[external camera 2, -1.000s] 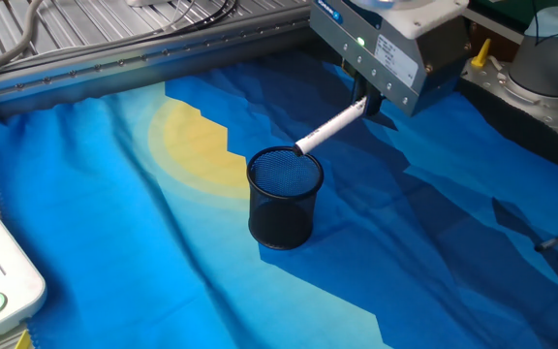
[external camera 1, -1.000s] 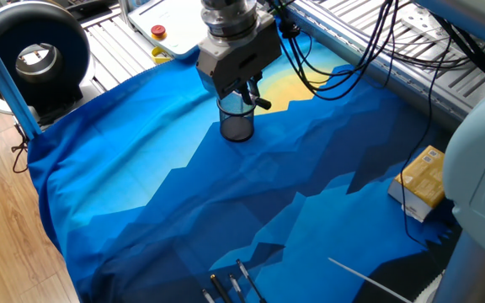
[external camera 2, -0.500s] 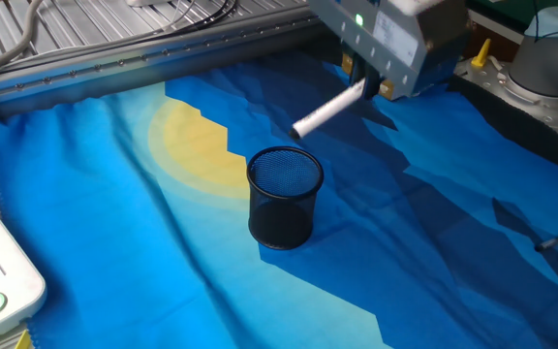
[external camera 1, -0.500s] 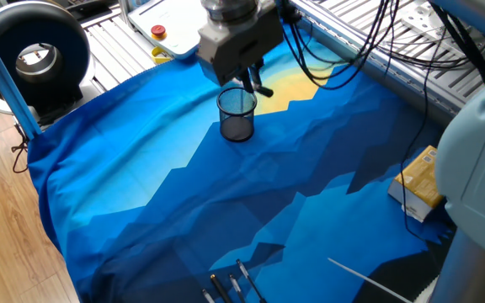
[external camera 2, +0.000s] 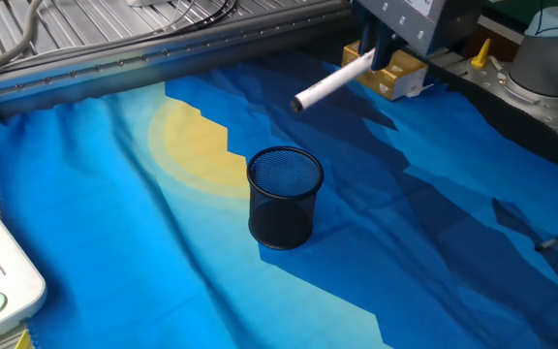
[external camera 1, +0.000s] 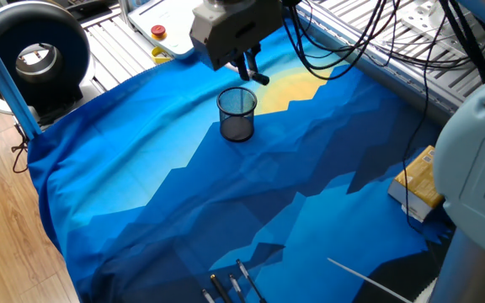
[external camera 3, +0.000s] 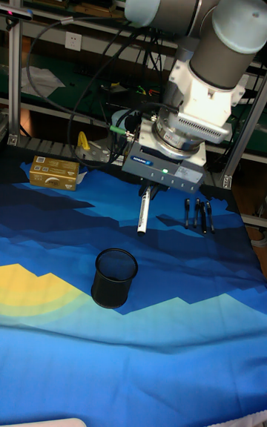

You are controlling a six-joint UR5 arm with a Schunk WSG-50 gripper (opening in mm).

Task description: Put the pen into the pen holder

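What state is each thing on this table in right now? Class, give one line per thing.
Claw: shut on the pen, raised above the cloth.
Pen: held in the air, tilted, not in the cup.
Mesh cup: upright on the cloth, nothing in it.
Dark pens: lying side by side on the cloth.
Yellow box: lying flat.

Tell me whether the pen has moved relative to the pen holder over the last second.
Yes. The pen, gripped in the hand, has risen: its black tip was at the pen holder rim and now hangs well above it. The holder itself stayed put.
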